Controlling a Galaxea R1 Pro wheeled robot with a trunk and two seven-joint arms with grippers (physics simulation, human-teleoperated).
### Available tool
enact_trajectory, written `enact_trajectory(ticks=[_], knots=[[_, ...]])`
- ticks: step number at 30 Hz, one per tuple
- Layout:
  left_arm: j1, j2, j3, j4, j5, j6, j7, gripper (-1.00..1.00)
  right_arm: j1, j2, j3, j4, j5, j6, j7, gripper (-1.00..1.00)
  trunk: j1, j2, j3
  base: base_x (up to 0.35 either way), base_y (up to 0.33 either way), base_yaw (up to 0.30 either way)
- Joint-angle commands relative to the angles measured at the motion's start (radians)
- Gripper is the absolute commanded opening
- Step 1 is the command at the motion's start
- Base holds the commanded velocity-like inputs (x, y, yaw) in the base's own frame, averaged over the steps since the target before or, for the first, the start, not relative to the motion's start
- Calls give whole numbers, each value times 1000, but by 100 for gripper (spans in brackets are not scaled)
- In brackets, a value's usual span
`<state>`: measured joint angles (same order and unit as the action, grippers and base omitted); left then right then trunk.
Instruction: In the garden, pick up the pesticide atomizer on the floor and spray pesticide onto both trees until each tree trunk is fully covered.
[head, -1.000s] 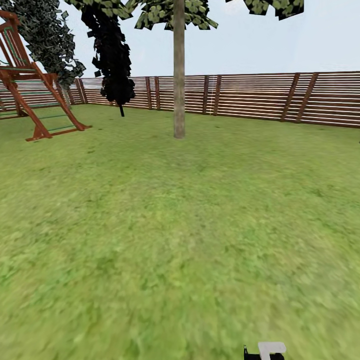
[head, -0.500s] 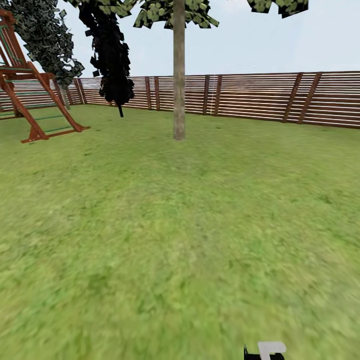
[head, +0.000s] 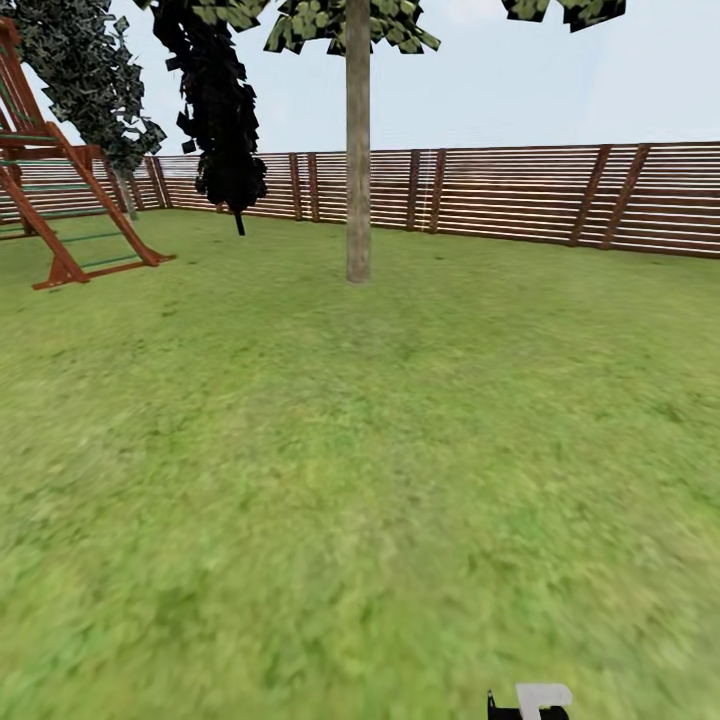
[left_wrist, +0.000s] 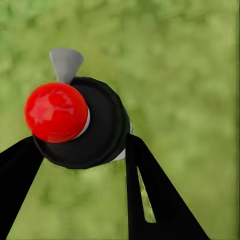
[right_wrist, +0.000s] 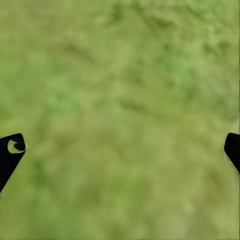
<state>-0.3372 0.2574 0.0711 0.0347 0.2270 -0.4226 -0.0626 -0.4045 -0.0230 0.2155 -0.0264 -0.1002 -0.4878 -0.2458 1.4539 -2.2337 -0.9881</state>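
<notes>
The pesticide atomizer (left_wrist: 85, 122) has a glossy red top that catches a highlight (it looks like hard plastic), set on a smooth, matt black body with a dull grey nozzle. The left hand (left_wrist: 80, 150) has flat matt black fingers (left_wrist: 150, 195); the right hand (right_wrist: 122, 150) shows the same matt black. The lawn (head: 360, 480) is rough, mottled green grass. The fence (head: 500, 195) is brown slatted wood, the play frame (head: 70, 220) reddish wood. The tree trunk (head: 358, 150) wears pale, blotchy, fairly smooth bark.

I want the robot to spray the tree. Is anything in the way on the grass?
Nothing visible is. Open lawn runs up to the trunk. The swing frame stands off to the left. The left gripper holds the atomizer.
</notes>
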Motion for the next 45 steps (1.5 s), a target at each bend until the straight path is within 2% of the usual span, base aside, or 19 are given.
enact_trajectory(ticks=[1,45], knots=[[-2,0,7,4,3,-6,-7,-100,0,0,9,0,-10,-3,-1,100,0,0,-1,339,0,0],[-1,0,7,4,3,-5,-7,-100,0,0,9,0,-10,-3,-1,100,0,0,-1,339,0,0]])
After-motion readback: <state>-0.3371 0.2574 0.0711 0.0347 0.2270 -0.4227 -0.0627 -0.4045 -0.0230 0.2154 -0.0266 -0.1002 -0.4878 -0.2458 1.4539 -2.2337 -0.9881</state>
